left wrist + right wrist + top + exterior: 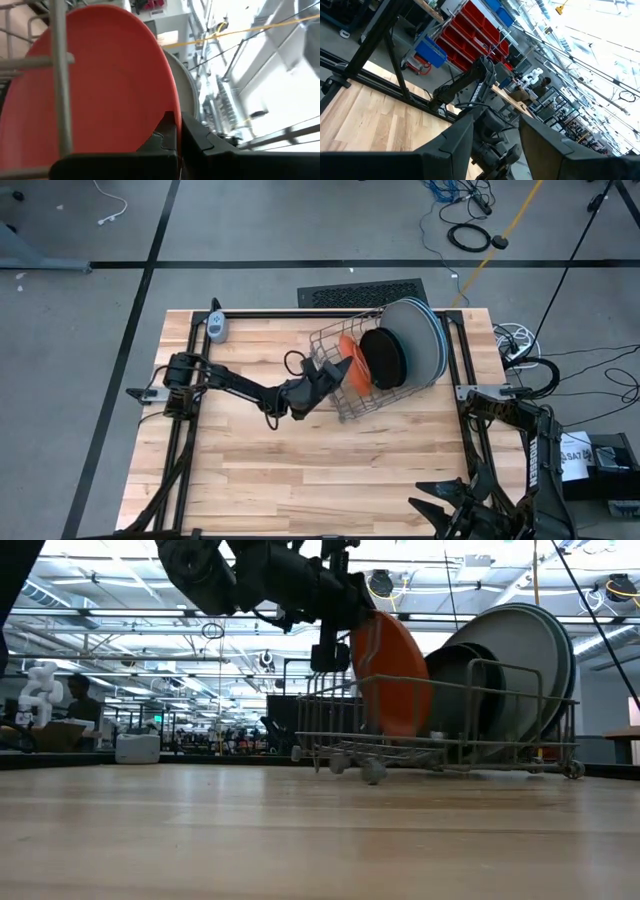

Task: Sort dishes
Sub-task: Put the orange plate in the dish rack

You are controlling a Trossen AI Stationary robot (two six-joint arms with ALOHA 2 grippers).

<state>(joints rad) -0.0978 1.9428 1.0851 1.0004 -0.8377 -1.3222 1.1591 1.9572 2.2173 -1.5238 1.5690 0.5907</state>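
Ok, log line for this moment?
left gripper: shut on orange plate, at rack | right gripper: open, idle, near table corner

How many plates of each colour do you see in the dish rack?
Orange plate: 1
Black plate: 1
Large pale plates behind them: at least 2; the rims overlap, so the exact number is unclear.
Total: at least 4 plates in the rack.

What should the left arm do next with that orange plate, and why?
Probably lower it a little further into the wire rack and then release. The left gripper is shut on the orange plate's rim, holding it upright among the rack's wires, in front of the black plate.
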